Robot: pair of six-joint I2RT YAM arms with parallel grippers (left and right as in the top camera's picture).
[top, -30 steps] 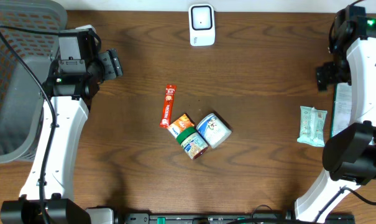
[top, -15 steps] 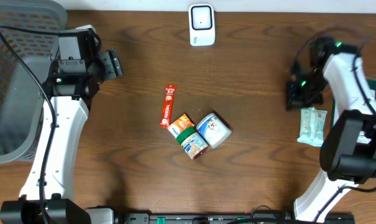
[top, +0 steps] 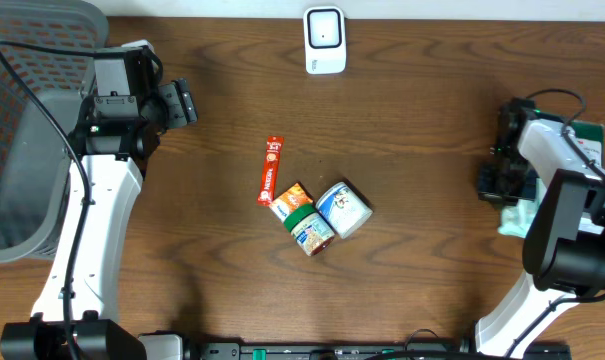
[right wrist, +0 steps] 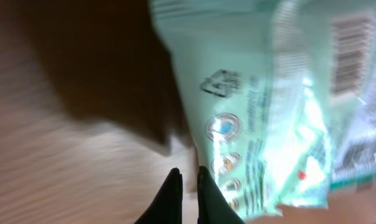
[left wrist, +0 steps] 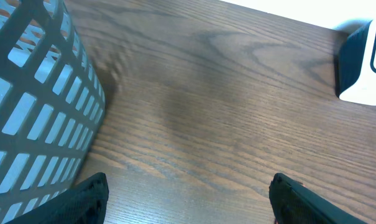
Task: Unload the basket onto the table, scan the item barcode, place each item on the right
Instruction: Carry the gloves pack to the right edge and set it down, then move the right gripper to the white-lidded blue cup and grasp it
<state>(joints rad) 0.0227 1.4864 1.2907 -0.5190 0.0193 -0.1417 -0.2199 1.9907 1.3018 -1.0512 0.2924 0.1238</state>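
Observation:
A mint-green packet [right wrist: 256, 106] lies at the table's right edge, its barcode [right wrist: 349, 56] facing up in the right wrist view. My right gripper [right wrist: 189, 186] is shut, its fingertips nearly touching at the packet's left edge, with nothing seen between them. From overhead, the right gripper [top: 497, 180] covers most of the packet [top: 517, 215]. The white scanner [top: 323, 40] stands at the back centre. My left gripper [top: 182, 100] hovers open at the far left beside the basket, holding nothing; its fingers [left wrist: 88, 199] stand wide apart over bare wood.
A grey mesh basket [top: 22, 120] fills the left edge, its wall [left wrist: 32, 106] close to the left gripper. Mid-table lie a red stick sachet [top: 271, 170], an orange packet [top: 290, 198], a green-lidded jar [top: 310, 228] and a white-blue tub [top: 343, 208].
My right arm swung from the back right corner down and forward onto the mint-green packet, and its jaws went from open to shut. The left arm stayed still.

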